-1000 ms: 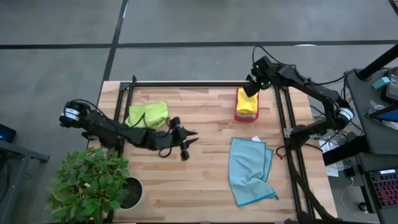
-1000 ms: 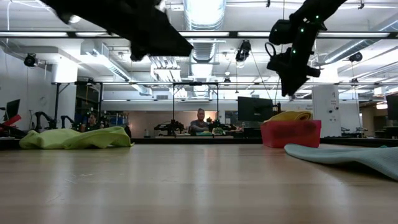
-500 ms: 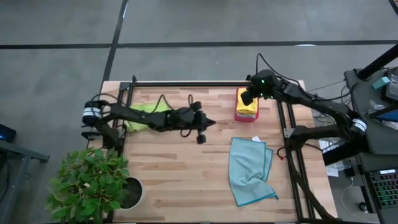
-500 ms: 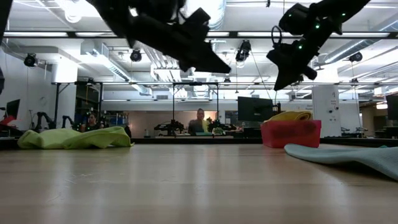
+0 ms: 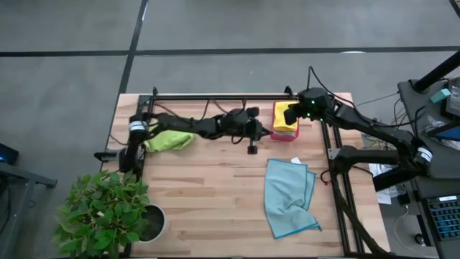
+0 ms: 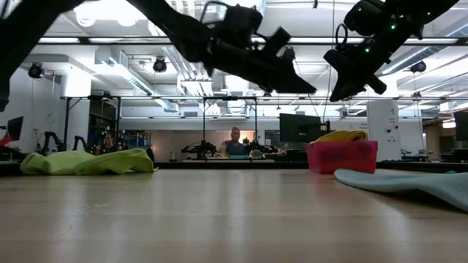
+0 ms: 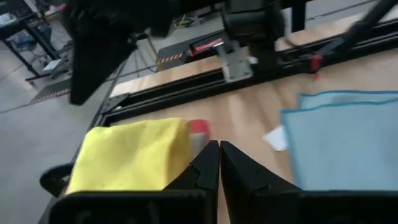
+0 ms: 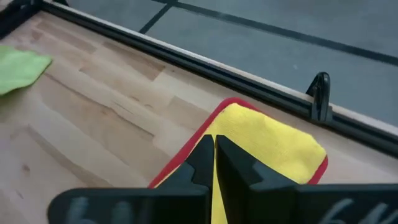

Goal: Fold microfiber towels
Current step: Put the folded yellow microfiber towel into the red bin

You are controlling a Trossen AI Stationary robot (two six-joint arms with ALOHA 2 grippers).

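My left gripper has swung across toward the red tray, and my right gripper hangs over its yellow towel, both pinched closed and empty, so folding hasn't begun.

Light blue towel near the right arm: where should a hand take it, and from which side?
Grip the light blue towel at its far corner beside the red tray, coming straight down from above. It lies flat on the table with layered edges along its right side, so a pinch at a free corner should lift one layer cleanly.
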